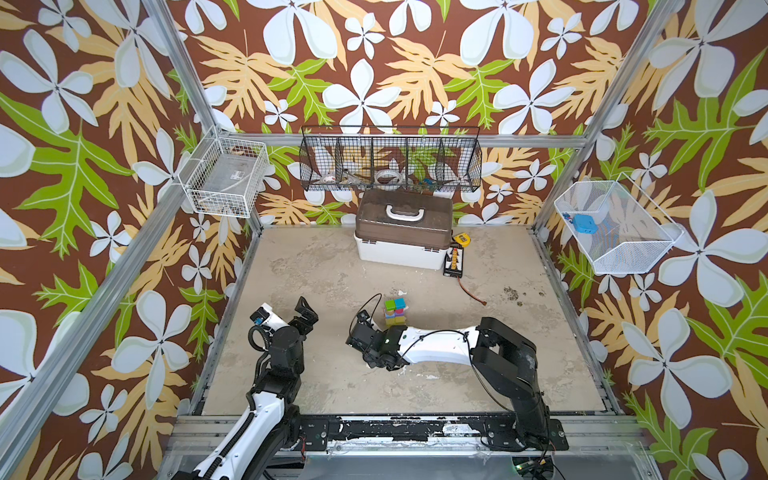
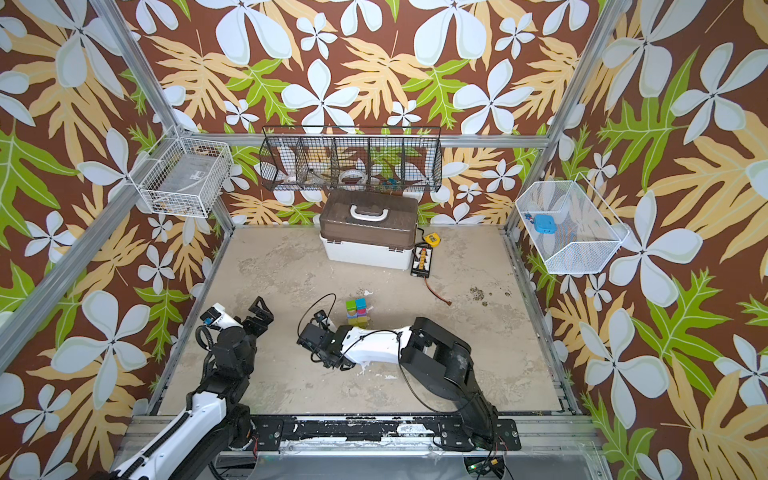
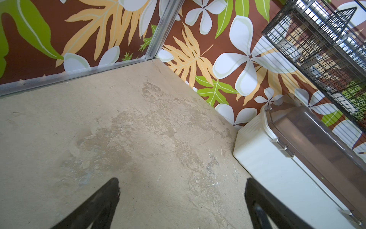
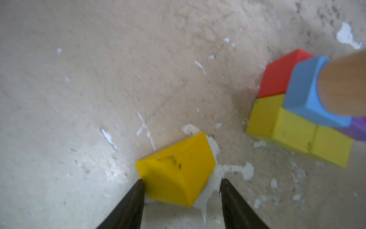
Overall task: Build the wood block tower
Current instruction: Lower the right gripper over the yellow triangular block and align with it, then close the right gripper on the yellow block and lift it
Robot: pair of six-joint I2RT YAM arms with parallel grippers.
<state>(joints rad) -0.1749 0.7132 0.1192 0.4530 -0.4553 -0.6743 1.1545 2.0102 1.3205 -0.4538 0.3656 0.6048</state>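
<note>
The wood block tower (image 1: 395, 311) (image 2: 357, 311) stands mid-table, with green and teal cubes on top of purple and yellow ones. In the right wrist view the tower (image 4: 295, 121) shows red, blue, yellow and purple blocks and a tan cylinder. A yellow roof wedge (image 4: 178, 168) lies on the table beside it, between the fingers of my right gripper (image 4: 181, 181). One fingertip touches the wedge's corner and the other stands clear of it, so the gripper is open. In both top views my right gripper (image 1: 365, 345) (image 2: 318, 340) hides the wedge. My left gripper (image 1: 305, 316) (image 2: 259, 316) (image 3: 182, 182) hangs open and empty at the left.
A white box with a brown lid (image 1: 403, 232) (image 3: 277, 158) stands at the back. Right of it lie a yellow tape measure (image 1: 460, 239), a black board (image 1: 454, 259) and a cable (image 1: 471, 291). Wire baskets (image 1: 390, 160) hang on the walls.
</note>
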